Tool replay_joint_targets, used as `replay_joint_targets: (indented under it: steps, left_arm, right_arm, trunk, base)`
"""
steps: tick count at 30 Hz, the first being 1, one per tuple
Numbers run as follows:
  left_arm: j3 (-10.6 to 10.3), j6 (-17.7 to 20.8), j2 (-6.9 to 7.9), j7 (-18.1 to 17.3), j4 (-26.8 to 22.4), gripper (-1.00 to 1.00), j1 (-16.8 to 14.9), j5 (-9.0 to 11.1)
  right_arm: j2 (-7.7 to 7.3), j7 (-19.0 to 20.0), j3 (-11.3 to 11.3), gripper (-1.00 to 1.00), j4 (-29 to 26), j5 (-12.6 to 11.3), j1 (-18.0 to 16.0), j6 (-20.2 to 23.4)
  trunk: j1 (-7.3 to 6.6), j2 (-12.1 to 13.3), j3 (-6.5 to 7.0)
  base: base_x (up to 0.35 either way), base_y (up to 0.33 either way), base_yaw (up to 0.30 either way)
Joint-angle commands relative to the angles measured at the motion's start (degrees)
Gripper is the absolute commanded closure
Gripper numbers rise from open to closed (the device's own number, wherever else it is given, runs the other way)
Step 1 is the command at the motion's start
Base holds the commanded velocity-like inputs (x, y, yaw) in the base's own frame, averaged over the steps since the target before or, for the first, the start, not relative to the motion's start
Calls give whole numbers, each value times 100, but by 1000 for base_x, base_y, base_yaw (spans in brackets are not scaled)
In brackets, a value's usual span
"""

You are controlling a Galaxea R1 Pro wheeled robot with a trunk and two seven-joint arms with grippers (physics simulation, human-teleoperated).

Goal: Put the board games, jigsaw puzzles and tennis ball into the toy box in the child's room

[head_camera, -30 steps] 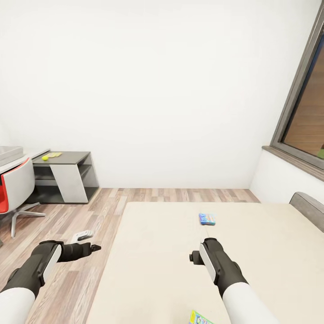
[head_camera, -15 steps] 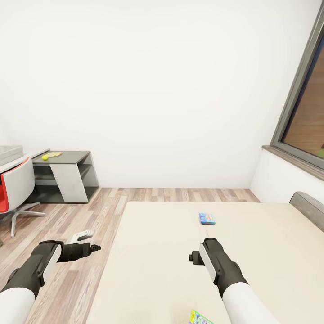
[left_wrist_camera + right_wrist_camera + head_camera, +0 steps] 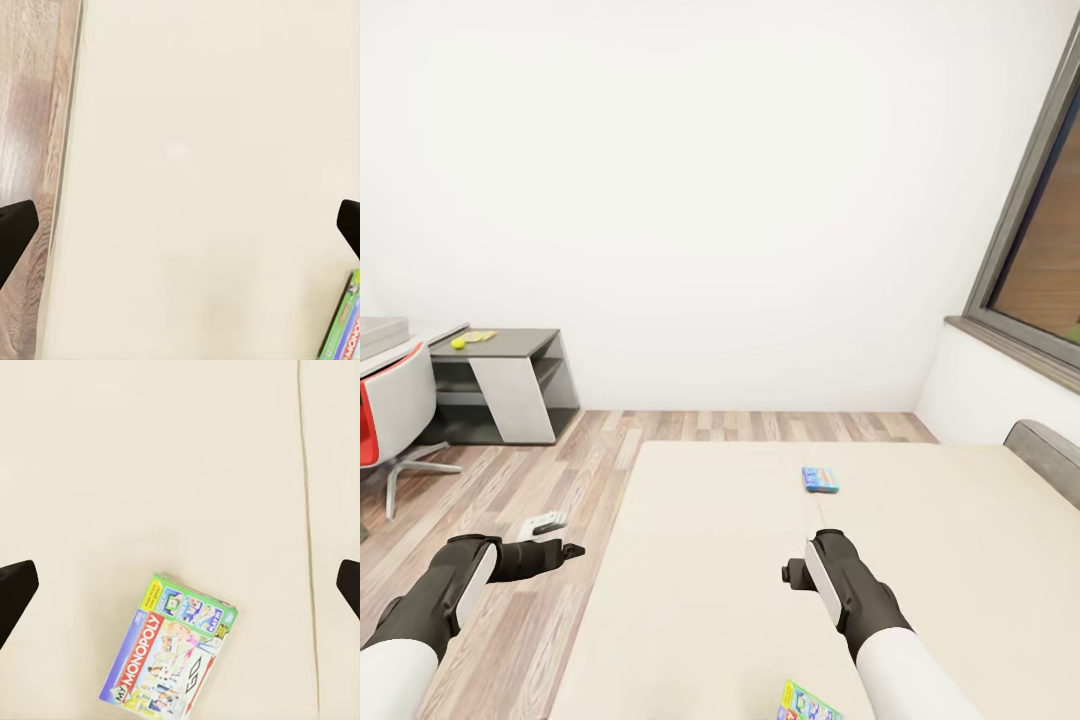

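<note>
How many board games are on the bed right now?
2. The blue board game lies farther up the bed, ahead of the right arm; the Monopoly box lies at the near edge, under the right gripper.

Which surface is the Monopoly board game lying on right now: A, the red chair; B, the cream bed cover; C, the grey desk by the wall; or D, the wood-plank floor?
B: in the right wrist view the Monopoly board game lies flat on the plain cream bed cover, between the spread tips of the right gripper.
</note>
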Motion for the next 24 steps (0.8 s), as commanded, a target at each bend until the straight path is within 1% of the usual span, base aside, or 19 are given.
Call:
replay_joint_targets:
  steps: [1, 7, 13, 19, 24]
  left_arm:
    - [8, 51, 0, 14, -4, -100, -5, 57]
    - [6, 54, 0, 8, -4, -100, -5, 57]
    - [10, 54, 0, 1, -4, -100, -5, 57]
    - [7, 54, -5, -3, -4, -100, -5, 64]
    - [10, 52, -54, -3, -4, -100, -5, 58]
  right_arm:
    - [8, -30, -17, -100, -6, -26, -5, 26]
    - [7, -30, -23, -100, -2, -29, -5, 52]
    - [-25, -16, -32, -100, 3, -26, -5, 66]
    - [-58, -21, -25, -100, 28, -16, 70, 16]
    - [-69, -17, -33, -100, 71, -14, 81, -41]
  trunk:
    - [3, -12, -22]
    - [3, -12, -79]
    - [3, -12, -136]
    - [3, -12, -192]
    - [3, -12, -240]
  base:
    - [0, 0, 0]
    - [0, 0, 0]
    - [0, 0, 0]
    - [0, 0, 0]
    - [0, 0, 0]
